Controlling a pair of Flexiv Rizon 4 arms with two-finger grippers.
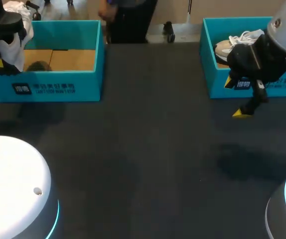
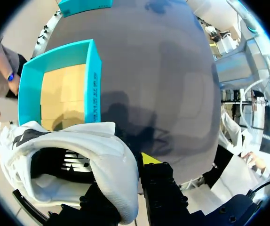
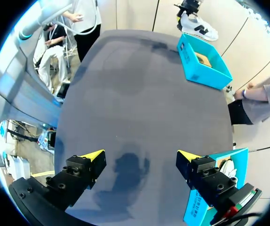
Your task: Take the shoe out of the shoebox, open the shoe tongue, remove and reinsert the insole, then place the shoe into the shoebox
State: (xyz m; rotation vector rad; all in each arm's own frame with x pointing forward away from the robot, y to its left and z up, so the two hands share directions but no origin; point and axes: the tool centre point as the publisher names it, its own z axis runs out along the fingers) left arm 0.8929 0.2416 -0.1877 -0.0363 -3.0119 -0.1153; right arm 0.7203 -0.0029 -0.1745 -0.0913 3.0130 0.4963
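My left gripper (image 1: 0,59) is shut on a white shoe (image 1: 14,22) and holds it in the air over the left end of the left teal shoebox (image 1: 58,87). From the left wrist the shoe (image 2: 78,150) shows its dark opening, with its side wall pinched in my left gripper (image 2: 122,165); one yellow tip shows beside it. Beneath lies the shoebox (image 2: 93,84) with its brown cardboard floor. My right gripper (image 1: 236,98) hangs open over the table just before a second teal box (image 1: 217,84); nothing is between its fingers (image 3: 95,155).
The second teal box (image 3: 205,202) at the table's far right holds another pale shoe (image 1: 232,42). From the right wrist, the left shoebox (image 3: 203,61) and the held shoe (image 3: 198,26) appear at the table's far end. Dark table (image 1: 148,149) stretches between the boxes.
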